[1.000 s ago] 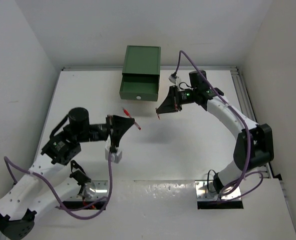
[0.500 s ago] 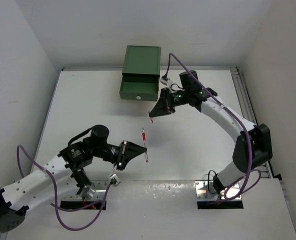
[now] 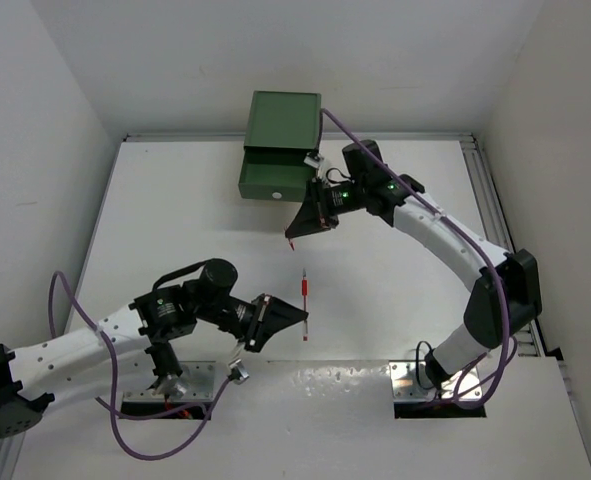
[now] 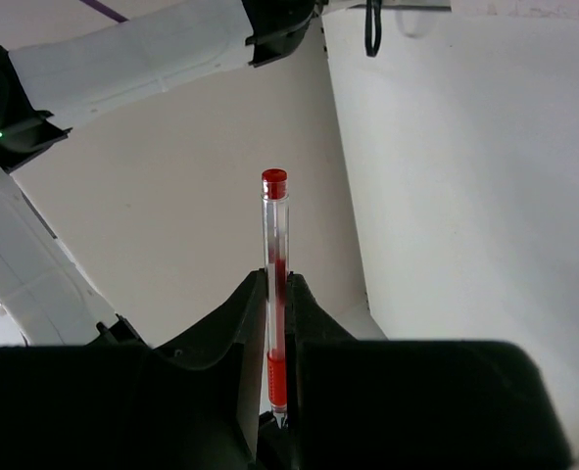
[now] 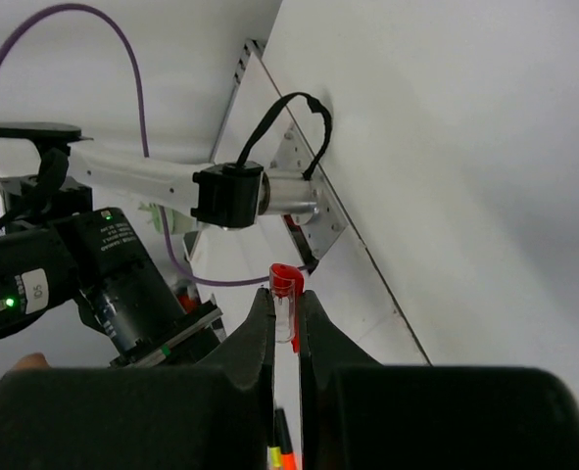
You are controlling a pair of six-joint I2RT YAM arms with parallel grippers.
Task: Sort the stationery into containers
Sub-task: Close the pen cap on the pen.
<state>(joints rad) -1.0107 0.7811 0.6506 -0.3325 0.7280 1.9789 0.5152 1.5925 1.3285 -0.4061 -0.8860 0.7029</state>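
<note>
My left gripper (image 3: 301, 322) is shut on a pen (image 3: 304, 298) with a clear barrel and red ink, above the near middle of the table. In the left wrist view the pen (image 4: 274, 245) stands up from between the fingers of the left gripper (image 4: 276, 286), red end on top. My right gripper (image 3: 291, 238) hovers just in front of the dark green container (image 3: 278, 178), whose drawer sits partly pulled out with a white knob (image 3: 276, 194). The right gripper (image 5: 287, 302) is shut on a short clear cap with a red clip (image 5: 286, 290).
White walls close in the table at the left, back and right. A metal rail (image 3: 485, 190) runs along the right side. Two metal base plates (image 3: 437, 388) and purple cables (image 3: 165, 420) lie at the near edge.
The left arm has swung from the left middle toward the near centre, carrying the pen. The right gripper has moved left, closer to the green drawer, still holding the cap.
</note>
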